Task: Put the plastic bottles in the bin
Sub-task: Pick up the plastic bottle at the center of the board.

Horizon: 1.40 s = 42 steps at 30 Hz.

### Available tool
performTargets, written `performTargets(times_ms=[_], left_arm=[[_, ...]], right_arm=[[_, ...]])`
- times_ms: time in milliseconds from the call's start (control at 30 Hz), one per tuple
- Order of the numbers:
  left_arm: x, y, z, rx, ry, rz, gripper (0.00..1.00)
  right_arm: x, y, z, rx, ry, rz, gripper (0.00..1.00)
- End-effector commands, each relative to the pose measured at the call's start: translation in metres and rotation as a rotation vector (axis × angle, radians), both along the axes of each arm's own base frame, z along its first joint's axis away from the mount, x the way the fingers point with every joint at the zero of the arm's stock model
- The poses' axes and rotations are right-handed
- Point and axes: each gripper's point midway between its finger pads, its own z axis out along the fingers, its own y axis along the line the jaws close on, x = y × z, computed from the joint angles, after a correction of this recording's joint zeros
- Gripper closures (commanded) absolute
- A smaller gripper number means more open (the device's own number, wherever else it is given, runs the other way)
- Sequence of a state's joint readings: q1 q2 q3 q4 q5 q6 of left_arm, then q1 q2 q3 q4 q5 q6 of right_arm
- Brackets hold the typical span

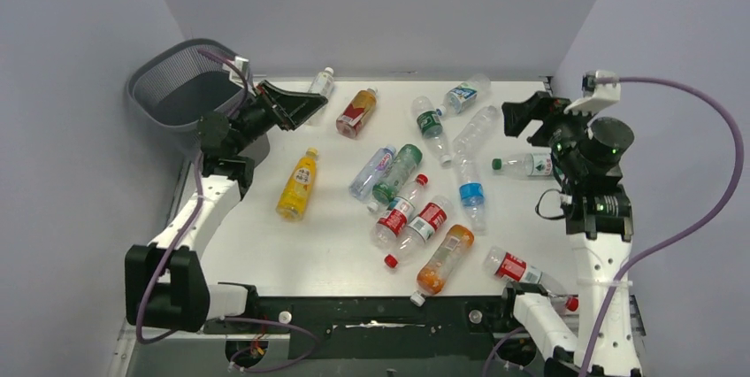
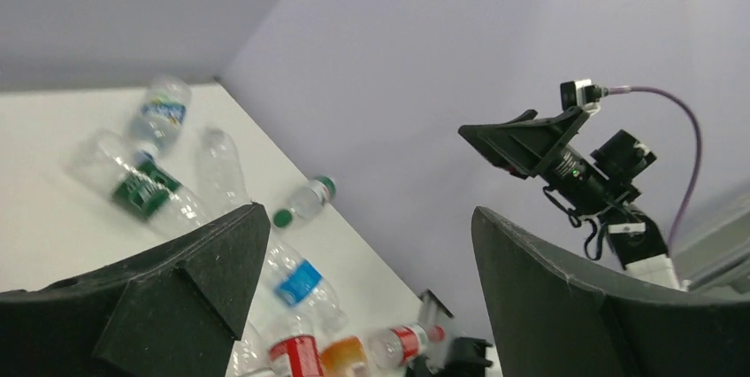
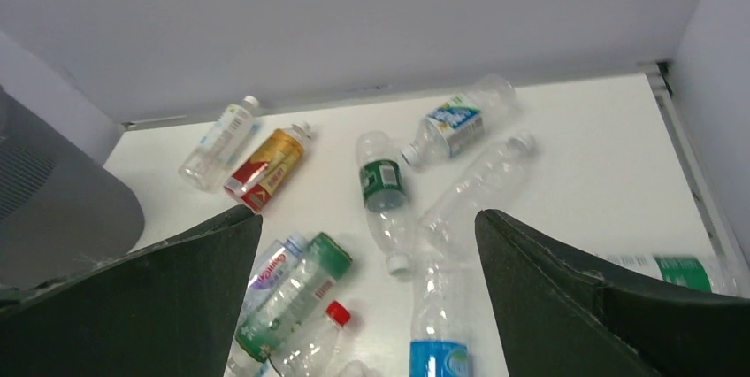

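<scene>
**A:** Which way do the plastic bottles (image 1: pixel 422 225) lie?

**B:** All are flat on their sides, scattered over the middle and right of the table (image 1: pixel 292 257). The yellow bottle (image 1: pixel 299 184) runs near-to-far with its cap toward the back. The orange bottle (image 1: pixel 444 257) slants the other way, cap toward the near edge. The green-capped bottle (image 1: pixel 524 164) lies crosswise, cap pointing left, just below the right gripper (image 1: pixel 524 120).

**A:** And the bin (image 1: pixel 146 85)?

**B:** It sits at the far left corner, mouth up. The left gripper (image 1: pixel 296 104) hangs just beside its rim, pointing right across the table.

**A:** Are the claws pinching anything?

**B:** No. Both are spread wide with nothing in them (each wrist view shows bottles on the table through the gap between its fingers).

**A:** What about the surface and the room?

**B:** The tabletop is plain white, with a black strip (image 1: pixel 389 311) along the near edge between the arm bases. Bare grey-lilac walls (image 1: pixel 371 5) close it in on the left, back and right.
</scene>
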<state>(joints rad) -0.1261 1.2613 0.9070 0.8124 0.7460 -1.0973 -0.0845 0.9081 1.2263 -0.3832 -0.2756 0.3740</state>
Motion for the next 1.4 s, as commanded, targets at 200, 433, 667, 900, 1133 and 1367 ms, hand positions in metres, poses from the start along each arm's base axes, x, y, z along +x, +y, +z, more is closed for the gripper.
performTargets(times_ms=[200, 433, 667, 900, 1133, 1367], left_arm=[[-0.016, -0.052, -0.057, 0.244, 0.268, -0.074, 0.14], [0.005, -0.023, -0.094, 0.349, 0.22, 0.247, 0.14], [0.01, -0.011, -0.134, 0.514, 0.355, 0.288, 0.14], [0.003, -0.001, -0.15, 0.455, 0.442, 0.314, 0.14], [-0.005, 0.016, -0.171, 0.476, 0.52, 0.289, 0.14], [-0.002, 0.066, -0.207, 0.493, 0.692, 0.354, 0.14]], right_arm=[[-0.022, -0.027, -0.048, -0.021, 0.089, -0.16, 0.02], [-0.008, -0.016, -0.073, 0.023, 0.154, -0.099, 0.02], [0.001, -0.006, -0.097, 0.058, 0.197, -0.048, 0.02], [0.006, 0.004, -0.121, 0.104, 0.259, -0.003, 0.02], [0.008, 0.021, -0.147, 0.179, 0.315, 0.068, 0.02], [0.01, 0.034, -0.165, 0.197, 0.35, 0.102, 0.02]])
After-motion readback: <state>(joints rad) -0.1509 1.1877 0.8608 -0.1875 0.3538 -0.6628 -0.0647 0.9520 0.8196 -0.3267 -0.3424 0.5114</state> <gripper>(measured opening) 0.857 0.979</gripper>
